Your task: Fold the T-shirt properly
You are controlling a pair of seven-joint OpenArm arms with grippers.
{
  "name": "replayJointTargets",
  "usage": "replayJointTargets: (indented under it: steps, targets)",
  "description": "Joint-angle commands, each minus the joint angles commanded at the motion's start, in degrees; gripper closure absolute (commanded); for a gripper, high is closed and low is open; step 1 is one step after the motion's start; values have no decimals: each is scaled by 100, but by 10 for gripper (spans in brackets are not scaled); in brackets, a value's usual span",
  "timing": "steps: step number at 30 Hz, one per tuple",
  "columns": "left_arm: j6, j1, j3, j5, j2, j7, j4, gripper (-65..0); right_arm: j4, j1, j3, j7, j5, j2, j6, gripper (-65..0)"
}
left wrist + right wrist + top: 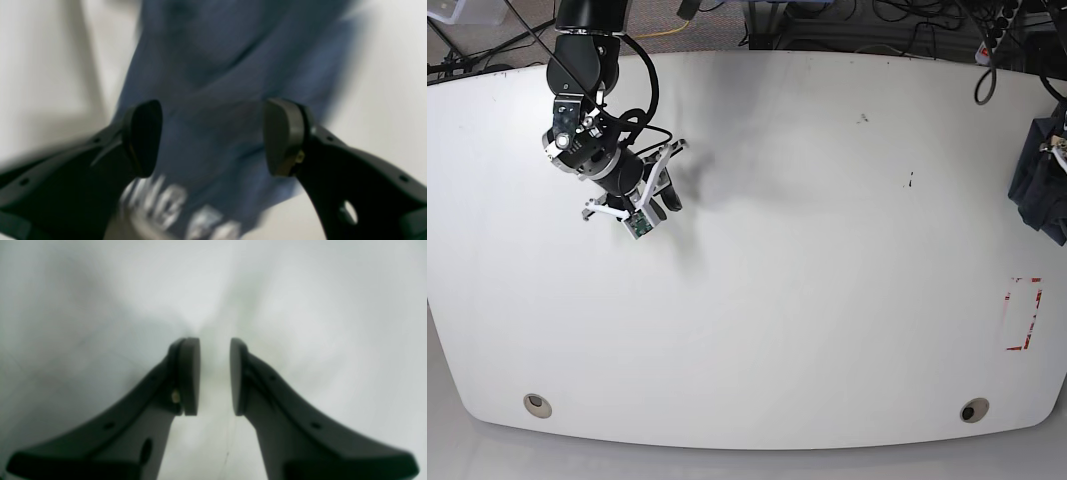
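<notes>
Base view: the T-shirt (1041, 180) sits bunched at the far right edge of the white counter (807, 250), well apart from the right gripper (655, 205) — its jaws slightly apart, holding nothing. Left wrist view: the left gripper (211, 136) has its jaws wide apart above the blurred blue cloth with white lettering (173, 206).

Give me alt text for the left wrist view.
Blurred view: the left pincer is open above a dark blue T-shirt with white lettering near the bottom edge. Nothing lies between its pads, and white table shows on both sides.
</notes>
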Motion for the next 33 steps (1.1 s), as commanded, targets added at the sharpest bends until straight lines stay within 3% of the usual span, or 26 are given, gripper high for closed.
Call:
replayJointTargets:
  steps: [3, 7, 11, 14, 17, 22, 27, 33]
  targets:
    - [0, 123, -9, 18, 563, -132, 642, -365, -18, -176, 44, 774, -369, 97, 0, -138]
    - [505, 475, 44, 422, 1380, -255, 1442, -340, -211, -492, 246, 2031, -1020, -105, 0, -138]
    - [611, 791, 9, 914, 2602, -1002, 2119, -339, -580, -782, 721, 3209, -1213, -316, 0, -138]
    - [611, 1099, 9, 1178, 3420, -1864, 2321, -339, -738, -1002, 923, 3640, -1187, -352, 0, -138]
    - [611, 1530, 44, 1240, 4026, -2391, 2488, -338, -747, -1380, 941, 3719, -1169, -325, 0, -138]
    - [602, 2365, 44, 1213, 4492, -2435, 2848, -271, -580, -2312, 1143, 3842, -273, -167, 0, -138]
    - [602, 3349, 18, 1081, 4519, -2435, 2963, -272, -273, -3279, 1152, 3859, -35, -149, 0, -138]
    - [602, 4677, -176, 334, 4519, -2435, 2927, -271, -79, -4519, 1152, 3877, 185, -185, 0, -136]
